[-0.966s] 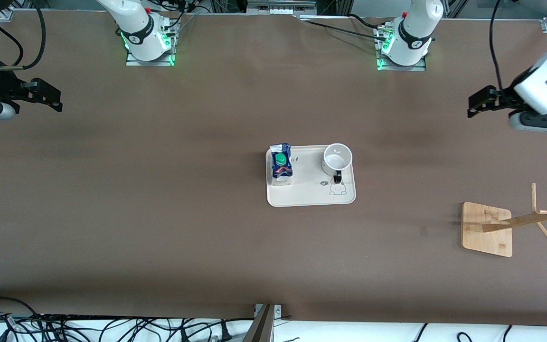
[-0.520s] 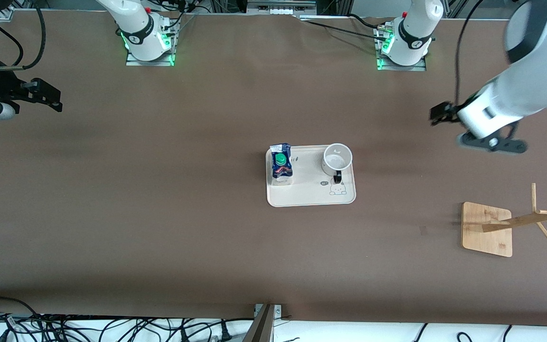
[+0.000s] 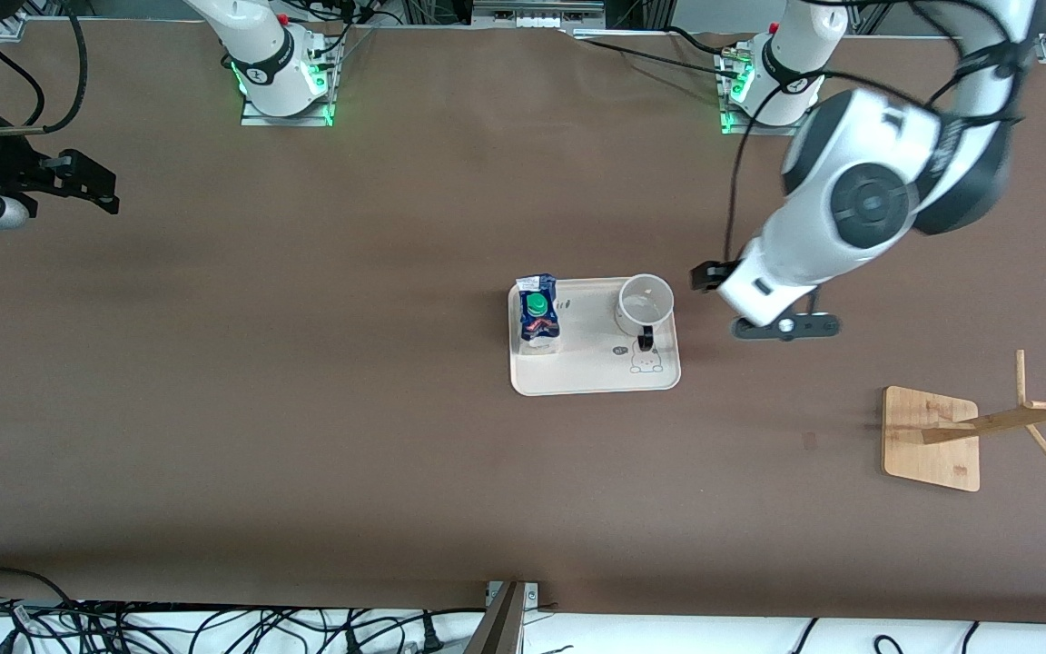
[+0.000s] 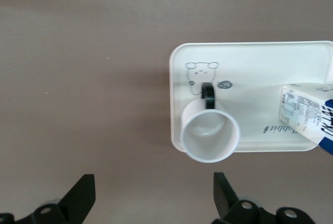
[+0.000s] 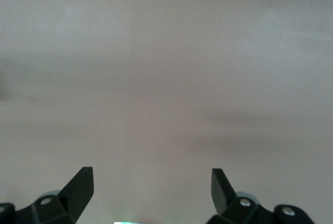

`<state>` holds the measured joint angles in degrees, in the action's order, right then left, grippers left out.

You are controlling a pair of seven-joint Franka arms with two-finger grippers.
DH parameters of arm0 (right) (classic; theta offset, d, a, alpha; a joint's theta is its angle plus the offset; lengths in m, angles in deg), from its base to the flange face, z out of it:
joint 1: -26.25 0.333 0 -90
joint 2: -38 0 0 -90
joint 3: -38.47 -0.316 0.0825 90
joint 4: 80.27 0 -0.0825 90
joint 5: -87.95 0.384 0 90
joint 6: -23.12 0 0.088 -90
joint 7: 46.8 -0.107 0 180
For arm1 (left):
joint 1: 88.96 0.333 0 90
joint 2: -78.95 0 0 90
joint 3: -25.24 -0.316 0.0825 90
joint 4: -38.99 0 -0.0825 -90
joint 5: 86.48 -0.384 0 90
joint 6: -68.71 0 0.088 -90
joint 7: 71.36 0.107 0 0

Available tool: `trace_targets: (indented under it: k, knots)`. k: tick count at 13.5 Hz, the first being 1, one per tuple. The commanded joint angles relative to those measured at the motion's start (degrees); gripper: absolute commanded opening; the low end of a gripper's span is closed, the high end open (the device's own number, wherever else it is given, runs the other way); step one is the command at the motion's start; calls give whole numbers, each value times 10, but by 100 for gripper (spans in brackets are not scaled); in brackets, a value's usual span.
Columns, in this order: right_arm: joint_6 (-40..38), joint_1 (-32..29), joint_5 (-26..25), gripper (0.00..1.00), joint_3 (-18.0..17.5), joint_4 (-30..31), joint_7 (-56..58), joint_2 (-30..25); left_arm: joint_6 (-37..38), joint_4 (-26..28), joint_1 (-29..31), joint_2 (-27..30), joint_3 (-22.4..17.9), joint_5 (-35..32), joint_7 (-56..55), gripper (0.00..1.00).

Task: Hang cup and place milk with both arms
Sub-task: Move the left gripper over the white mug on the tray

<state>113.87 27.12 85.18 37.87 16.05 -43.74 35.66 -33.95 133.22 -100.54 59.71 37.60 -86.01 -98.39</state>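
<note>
The white cup [image 3: 644, 303] with its black handle [image 3: 646, 341] stands upright on a cream tray [image 3: 594, 372], at the end toward the left arm. The milk carton [image 3: 538, 314], blue and white with a green cap, stands on the tray's end toward the right arm. My left gripper [image 3: 706, 276] is open and empty over bare table just beside the tray, near the cup. In the left wrist view the cup [image 4: 209, 136], the carton [image 4: 307, 114] and the tray [image 4: 250, 57] show past the open fingers [image 4: 83, 195]. My right gripper [image 3: 92, 186] waits open at the right arm's end; its wrist view shows only table.
A wooden cup rack with a square base [image 3: 931, 438] and slanted pegs [image 3: 1022, 418] stands at the left arm's end, nearer to the front camera than the tray. Cables lie along the table edge nearest the front camera.
The left arm has swung from the table's left-arm end toward the tray; its gripper now hangs just beside the cup. The right arm, cup, milk and rack have not moved.
</note>
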Motion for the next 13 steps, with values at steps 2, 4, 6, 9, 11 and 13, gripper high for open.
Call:
trace_targets:
  k: [2, 4, 6, 9, 11, 13]
  knots:
    - [-5, -4, -10, 100, -4, -11, 4, 4, -39, -10, -57, -54, -1, -10, -67, 100]
    - [-5, -4, -10, 100, -4, -11, 4, 4, -47, -9, -76, -77, -1, -10, -81, 100]
    - [-5, -4, -10, 100, -4, -11, 4, 4, -48, -9, -89, -96, -1, -10, -103, 100]
    - [-5, -4, -10, 100, -4, -11, 4, 4, -85, -8, -92, -128, -1, -11, -123, 76]
    - [-5, -4, -10, 100, -4, -11, 4, 4, -115, -7, -97, -148, -1, -11, -129, 59]
    - [-5, -4, -10, 100, -4, -11, 4, 4, -122, -7, -98, -161, -1, -11, -130, 35]
